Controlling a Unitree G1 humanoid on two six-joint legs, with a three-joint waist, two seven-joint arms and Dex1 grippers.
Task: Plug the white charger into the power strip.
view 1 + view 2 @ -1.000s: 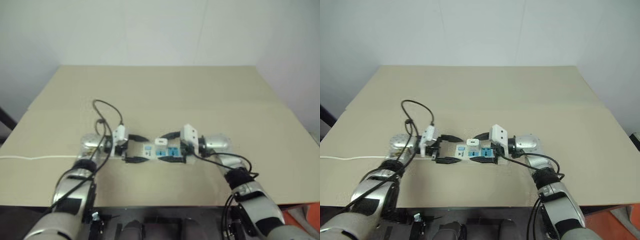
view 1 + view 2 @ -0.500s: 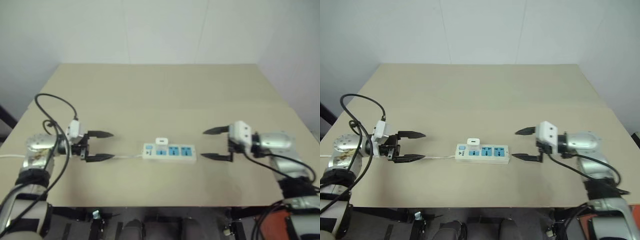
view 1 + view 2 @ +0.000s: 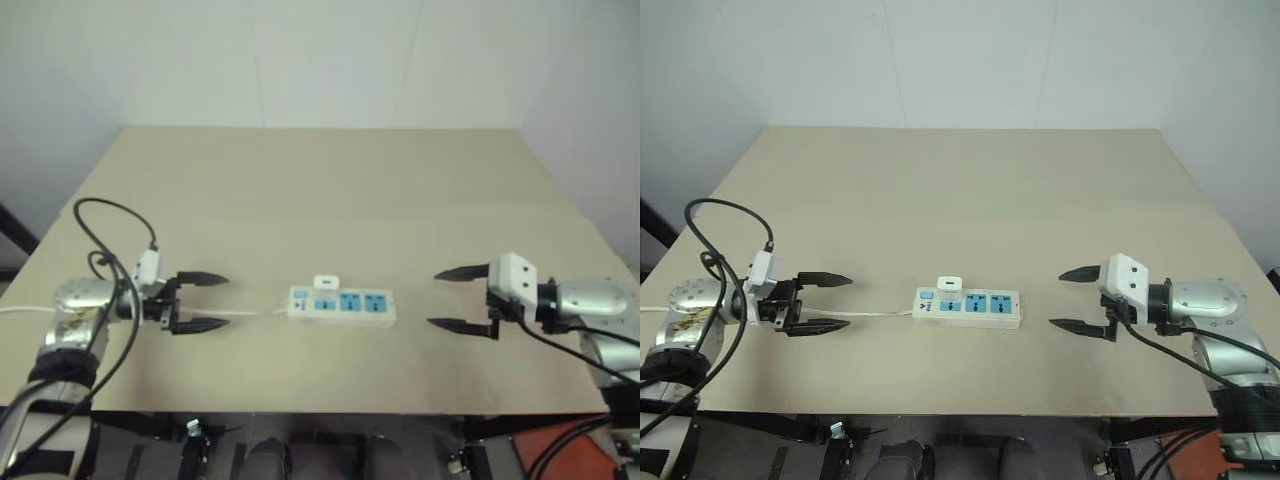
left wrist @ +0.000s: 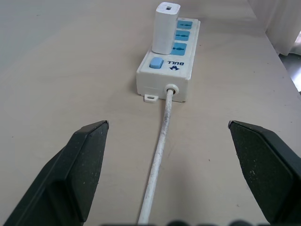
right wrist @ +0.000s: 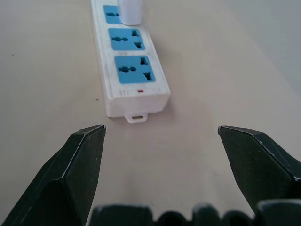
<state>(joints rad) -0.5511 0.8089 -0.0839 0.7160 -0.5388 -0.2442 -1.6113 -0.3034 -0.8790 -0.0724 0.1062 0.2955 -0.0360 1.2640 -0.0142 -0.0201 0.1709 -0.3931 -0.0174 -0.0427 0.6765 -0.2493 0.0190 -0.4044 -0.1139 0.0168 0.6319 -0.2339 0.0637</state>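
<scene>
A big tan table (image 3: pixel 330 190) sits in the middle, a plain white wall (image 3: pixel 300 60) stands behind it at 12 o'clock, and a bit of orange floor (image 3: pixel 560 440) shows at 5 o'clock.

The white charger (image 3: pixel 324 283) stands plugged into the power strip (image 3: pixel 342 304), both claws wide apart.

The strip (image 4: pixel 165 77) looks like smooth white plastic with a slight sheen, its sockets matt blue. The charger (image 4: pixel 165 27) is smooth white plastic too, faintly glossy. The cord (image 4: pixel 157 160) has a dull, slightly rough white sheath. The table (image 3: pixel 330 190) is a matt beige board, smooth and even. The fingers (image 4: pixel 77 172) of both grippers are matt black plastic with a fine grain.
</scene>
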